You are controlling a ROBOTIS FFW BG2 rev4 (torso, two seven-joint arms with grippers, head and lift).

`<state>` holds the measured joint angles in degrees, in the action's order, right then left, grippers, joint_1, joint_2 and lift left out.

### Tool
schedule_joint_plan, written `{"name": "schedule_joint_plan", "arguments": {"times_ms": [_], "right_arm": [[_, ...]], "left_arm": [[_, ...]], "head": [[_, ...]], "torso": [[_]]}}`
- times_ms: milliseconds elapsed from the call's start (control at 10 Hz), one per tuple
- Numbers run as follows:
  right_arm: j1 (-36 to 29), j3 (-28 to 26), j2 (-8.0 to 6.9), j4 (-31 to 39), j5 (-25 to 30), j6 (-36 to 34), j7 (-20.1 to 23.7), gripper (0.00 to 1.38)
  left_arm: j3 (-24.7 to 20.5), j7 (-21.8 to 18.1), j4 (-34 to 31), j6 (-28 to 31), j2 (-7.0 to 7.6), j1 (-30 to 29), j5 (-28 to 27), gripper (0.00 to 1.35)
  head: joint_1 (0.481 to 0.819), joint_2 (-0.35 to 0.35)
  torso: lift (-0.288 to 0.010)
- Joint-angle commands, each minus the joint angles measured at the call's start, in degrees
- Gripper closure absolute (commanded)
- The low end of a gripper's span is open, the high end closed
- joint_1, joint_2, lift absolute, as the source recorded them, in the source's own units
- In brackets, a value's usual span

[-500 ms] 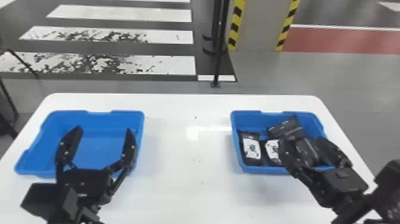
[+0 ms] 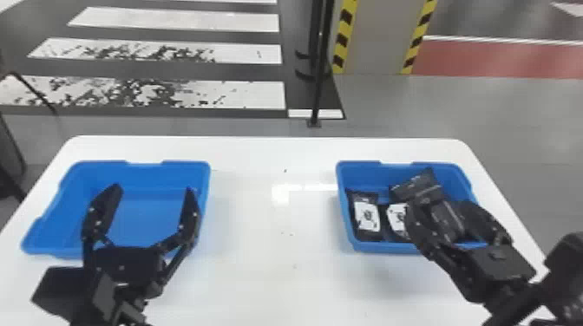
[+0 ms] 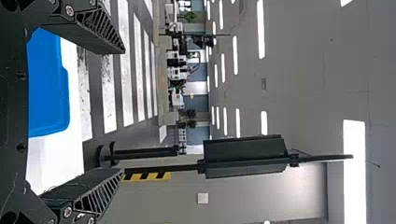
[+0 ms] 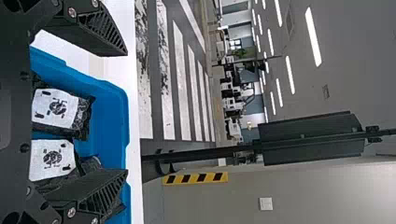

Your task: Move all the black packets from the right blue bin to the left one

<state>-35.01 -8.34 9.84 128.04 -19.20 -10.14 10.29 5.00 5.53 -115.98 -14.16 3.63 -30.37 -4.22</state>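
Observation:
In the head view my right gripper point(image 2: 455, 216) stands open over the right blue bin point(image 2: 373, 248), above its right half. Several black packets lie in that bin: a packet with a white label point(image 2: 367, 216) at the left, another labelled one point(image 2: 397, 219) beside it, and a dark packet point(image 2: 418, 186) tilted at the back. My left gripper point(image 2: 149, 201) is open above the left blue bin point(image 2: 186, 173), which holds no packets. The right wrist view has the open right gripper point(image 4: 127, 112) and two labelled packets point(image 4: 56, 108). In the left wrist view the left gripper point(image 3: 123, 111) is open with nothing between its fingers.
Both bins stand on a white table point(image 2: 269, 268), with a wide stretch of tabletop between them. Behind the table a thin black pole point(image 2: 320, 78) rises from the floor, near a pillar with yellow-black edges point(image 2: 377, 39).

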Motion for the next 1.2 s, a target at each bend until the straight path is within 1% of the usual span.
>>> {"name": "schedule_joint_plan", "arguments": {"times_ms": [0, 200, 300, 400, 700, 800, 1000, 1100], "right_arm": [[0.4, 0.0, 0.0, 0.0, 0.0, -1.0, 0.0, 0.14], [3.4, 0.0, 0.27, -1.5, 0.3, -2.4, 0.0, 0.14], [5.9, 0.0, 0.79, -1.4, 0.8, -7.4, 0.1, 0.13], [8.6, 0.0, 1.23, -1.3, 1.1, -14.0, 0.1, 0.13], [17.2, 0.0, 2.2, 0.1, 1.9, -35.4, 0.2, 0.14], [19.7, 0.0, 2.37, -0.8, 2.2, -40.5, 0.2, 0.14], [25.6, 0.2, 2.99, -6.2, 1.4, -47.4, 1.8, 0.14], [27.8, 0.9, 3.34, -8.0, 0.7, -49.8, 1.9, 0.14]], "left_arm": [[-0.1, 0.0, 0.0, 0.1, -0.03, 0.0, 0.2, 0.13], [-0.1, -0.1, 0.0, 0.1, -0.03, 0.0, 0.2, 0.13], [-0.1, -0.1, 0.0, -0.1, 0.06, 0.0, 0.2, 0.13], [-0.1, -0.2, 0.0, -0.1, -0.03, 0.0, 0.3, 0.13], [0.0, -0.2, 0.0, -0.1, -0.03, 0.0, 0.7, 0.13], [0.0, -0.3, 0.0, -0.2, -0.03, -0.1, 0.7, 0.13], [0.1, -0.3, 0.0, -0.2, -0.03, 0.0, 0.8, 0.13], [0.3, -0.3, -0.1, -0.3, -0.03, 0.1, 0.8, 0.13]], "head": [[0.695, -0.072], [0.695, -0.071], [0.695, -0.072], [0.695, -0.071], [0.695, -0.063], [0.695, -0.061], [0.695, -0.065], [0.695, -0.066]], "torso": [[-0.14], [-0.14], [-0.14], [-0.14], [-0.14], [-0.14], [-0.14], [-0.14]]}}
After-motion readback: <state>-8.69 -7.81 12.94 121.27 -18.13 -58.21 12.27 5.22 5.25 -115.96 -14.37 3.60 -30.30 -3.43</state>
